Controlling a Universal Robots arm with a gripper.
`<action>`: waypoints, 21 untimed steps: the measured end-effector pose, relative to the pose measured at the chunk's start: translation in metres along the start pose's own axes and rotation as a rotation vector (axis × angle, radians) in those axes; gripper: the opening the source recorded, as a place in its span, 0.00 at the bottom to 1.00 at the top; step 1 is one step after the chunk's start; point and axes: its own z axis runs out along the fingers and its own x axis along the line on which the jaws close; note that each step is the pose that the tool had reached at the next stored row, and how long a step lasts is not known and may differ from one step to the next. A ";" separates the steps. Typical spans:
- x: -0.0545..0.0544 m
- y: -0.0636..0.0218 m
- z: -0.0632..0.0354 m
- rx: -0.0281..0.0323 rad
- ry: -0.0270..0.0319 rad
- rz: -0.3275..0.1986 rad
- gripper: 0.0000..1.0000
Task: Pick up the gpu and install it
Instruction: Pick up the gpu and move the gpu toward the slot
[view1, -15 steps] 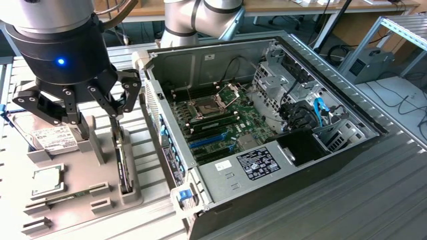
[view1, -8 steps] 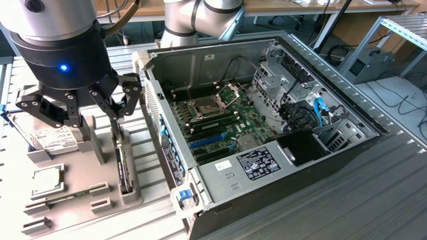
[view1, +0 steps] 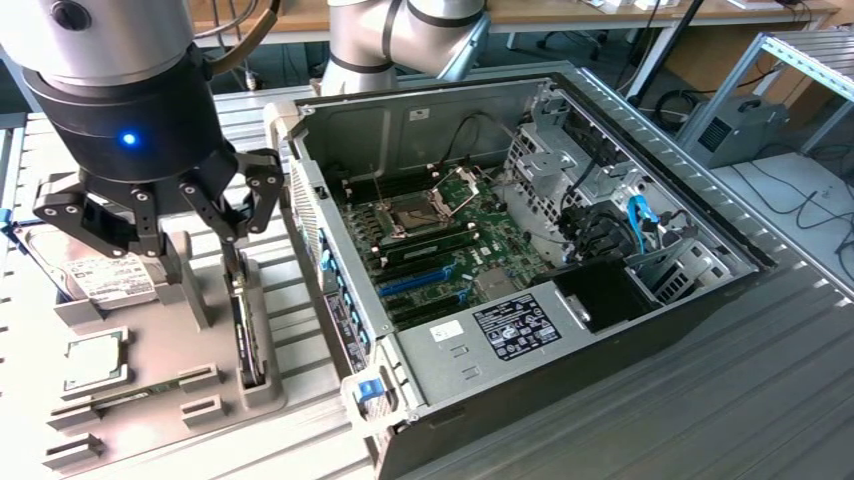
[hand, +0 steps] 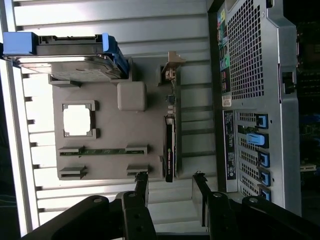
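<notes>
Surface: ribbed metal counter (view1: 747, 400), grey. On it, at the exterior view's left, sits a grey fixture tray (view1: 174, 350). An open computer case (view1: 454, 360) fills the middle and the exterior view's right, with its green motherboard (view1: 454, 245) exposed. Room behind: wooden desks, trailing cables, and an aluminium frame (view1: 787, 60) at the upper right.

Tray contents: hard drive (view1: 100, 275) with a white label and blue rails at the upper left. A square processor chip (view1: 91, 362) lies in its pocket at the lower left. A memory stick (view1: 127, 395) stands on edge below that.

The gpu (view1: 244, 335) stands on edge in a slot along the tray's side nearest the case. In the wrist view the gpu (hand: 170, 150) is a thin dark strip, with its metal bracket at the far end.

Obscured: the arm (view1: 120, 60) and its linkages cover part of the hard drive and the upper end of the card. The tray is cut off at the lower left frame edge. The card shows edge-on, so its faces cannot be read.

Pincer (view1: 191, 250): jaws spread wide and released, nothing in them. In the wrist view the pincer (hand: 170, 185) has one finger on either side of the line of the card's near end. It appears to hang just above the card without touching, though the angle does not settle this.
</notes>
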 end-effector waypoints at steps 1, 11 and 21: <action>0.000 0.0000 0.0010 -0.0001 0.0000 0.000 0.48; 0.000 0.0000 0.0040 0.0000 0.0000 0.000 0.48; 0.000 -0.0001 0.0061 0.0000 0.0000 0.000 0.48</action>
